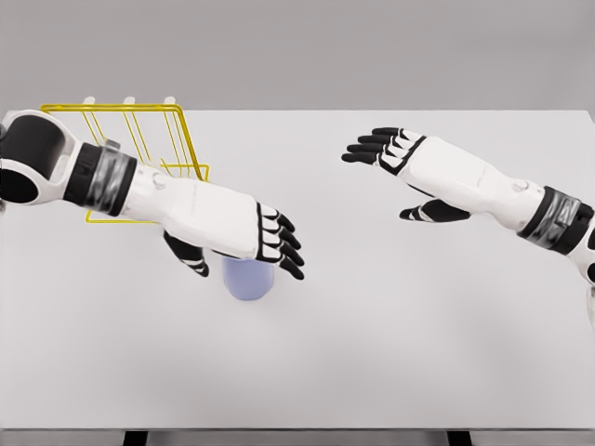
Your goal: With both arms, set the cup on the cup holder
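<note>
A pale lavender cup [248, 280] stands on the white table [400, 334], left of the middle. My left hand [244, 243] hovers right over it, fingers spread and thumb down beside its left side, covering the cup's top; I cannot tell whether it touches the cup. A yellow wire cup holder [177, 130] stands at the back left, partly hidden by my left forearm. My right hand [395, 177] is held open above the table at the right of the middle, fingers pointing left, well apart from the cup.
White pegs top the rack's far edge [129, 100]. The table's front edge runs along the bottom of the view.
</note>
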Motion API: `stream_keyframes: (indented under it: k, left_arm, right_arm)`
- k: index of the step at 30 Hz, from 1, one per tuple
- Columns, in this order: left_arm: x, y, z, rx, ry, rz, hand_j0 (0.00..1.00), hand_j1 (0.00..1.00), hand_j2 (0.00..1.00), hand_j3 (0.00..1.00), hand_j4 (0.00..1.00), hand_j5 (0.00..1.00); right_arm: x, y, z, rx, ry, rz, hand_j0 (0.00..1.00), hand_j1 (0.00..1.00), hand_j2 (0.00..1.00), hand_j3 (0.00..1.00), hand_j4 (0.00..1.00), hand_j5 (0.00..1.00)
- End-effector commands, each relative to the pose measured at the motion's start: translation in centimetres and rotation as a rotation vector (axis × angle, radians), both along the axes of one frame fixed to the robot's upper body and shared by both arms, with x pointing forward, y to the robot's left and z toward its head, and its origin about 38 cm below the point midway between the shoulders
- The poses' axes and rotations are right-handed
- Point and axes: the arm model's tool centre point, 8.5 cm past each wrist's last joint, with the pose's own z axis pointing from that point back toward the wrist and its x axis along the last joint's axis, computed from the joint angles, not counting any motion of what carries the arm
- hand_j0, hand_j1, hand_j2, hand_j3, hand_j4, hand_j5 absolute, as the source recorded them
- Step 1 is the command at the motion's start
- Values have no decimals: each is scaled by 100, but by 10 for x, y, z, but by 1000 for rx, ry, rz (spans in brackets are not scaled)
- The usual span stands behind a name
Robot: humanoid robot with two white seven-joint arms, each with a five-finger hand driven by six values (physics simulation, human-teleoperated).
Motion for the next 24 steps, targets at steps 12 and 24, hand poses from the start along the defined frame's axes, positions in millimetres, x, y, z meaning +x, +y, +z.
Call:
stream_keyframes:
  k: [12,24]
  left_arm:
    - [16,-7,-15,113,-135,-7,100,100,100,100,100,100]
    - [17,-11,-28,172,-191,-32,100,100,100,100,100,100]
  right_arm:
    - [0,0,0,7,4,1,100,100,100,100,100,100]
    - [0,0,0,6,5,0,100,100,100,100,100,100]
